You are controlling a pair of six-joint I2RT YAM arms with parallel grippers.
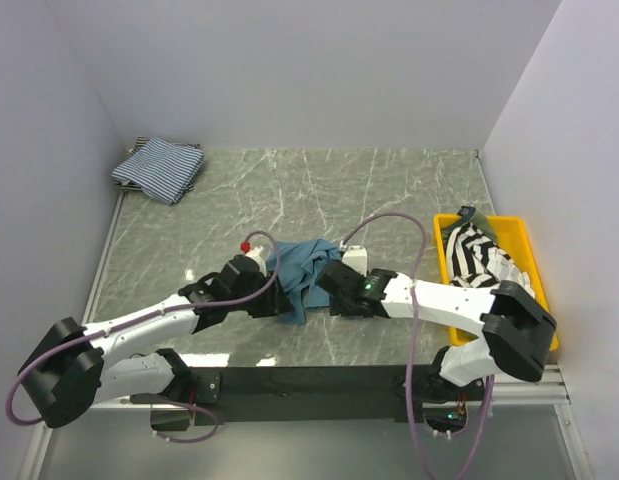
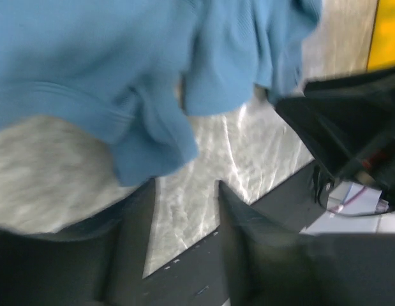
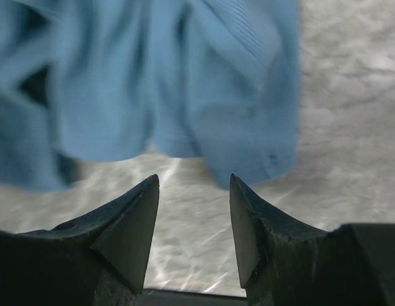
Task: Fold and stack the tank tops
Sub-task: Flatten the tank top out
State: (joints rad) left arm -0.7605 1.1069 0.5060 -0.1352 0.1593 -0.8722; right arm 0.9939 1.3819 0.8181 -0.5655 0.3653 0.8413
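Your left arm (image 1: 139, 330) reaches low from its base at 7 o'clock toward the middle of the table (image 1: 319, 190), wrist close over the marble; your right arm (image 1: 439, 300) folds at the elbow near 4 o'clock and stretches back left, so the two wrists meet from either side of the teal-blue tank top (image 1: 301, 268). That top lies crumpled at the table's centre, a tail of it trailing toward 6 o'clock.

On the left wrist view, your left gripper (image 2: 183, 191) has its jaws spread with bare marble between them; the teal cloth hangs just beyond the tips, and the picture is blurred. Your right gripper (image 3: 194, 185) is likewise parted and holds nothing; the cloth's hem lies just past its fingertips (image 3: 136, 217) — near, not touching as far as you can see.

The fine blue-and-white striped top (image 1: 159, 168) lies folded in the far corner at 10 o'clock; the black-and-white striped top (image 1: 476, 255) is heaped in the yellow tray (image 1: 509, 222) at 3 o'clock, with a bit of the olive-green top (image 1: 467, 213) showing at its far end — well apart from both grippers.
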